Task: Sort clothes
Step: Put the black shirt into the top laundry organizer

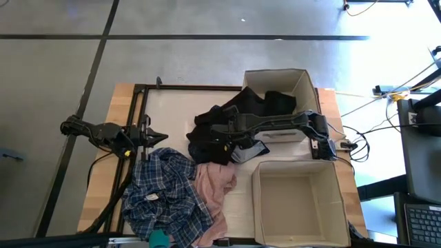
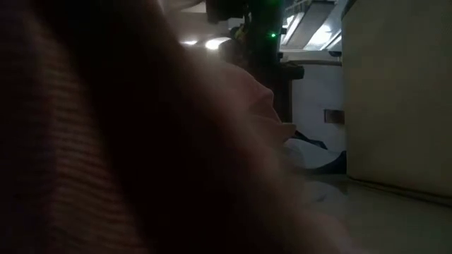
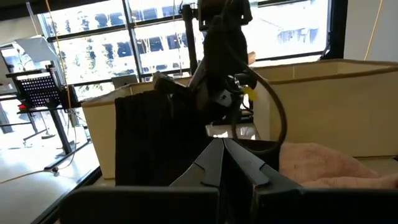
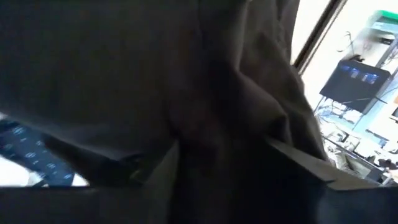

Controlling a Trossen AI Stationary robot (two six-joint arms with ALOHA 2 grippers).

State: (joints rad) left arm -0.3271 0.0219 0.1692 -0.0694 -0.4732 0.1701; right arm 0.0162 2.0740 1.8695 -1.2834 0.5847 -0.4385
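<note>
A black garment (image 1: 210,131) lies heaped at the table's middle, and my right gripper (image 1: 220,141) reaches down into it, open, with dark cloth (image 4: 211,93) filling its wrist view. Another black piece (image 1: 272,102) lies in the far cardboard box and drapes over its wall (image 3: 155,137). Beside the heap lies a grey-blue and white piece (image 1: 251,150). The blue-white plaid garment (image 1: 165,196), the pink one (image 1: 215,187) and a small teal piece (image 1: 158,239) lie at the near left. My left gripper (image 1: 162,136) waits shut at the table's left (image 3: 222,142). My right gripper comes slanting down from the table's right into the top of the black heap. Its two fingers (image 4: 298,163) stand apart, with a ridge of dark cloth (image 4: 217,143) rising between them. One layer or several, I cannot tell. The heap rests on the table.
The far box (image 1: 303,79) stands at the back right and a second box (image 1: 331,207), with nothing in it, at the near right. Pink cloth (image 2: 141,141) blocks most of the low view, leaving a box wall (image 2: 395,92) visible at the right.
</note>
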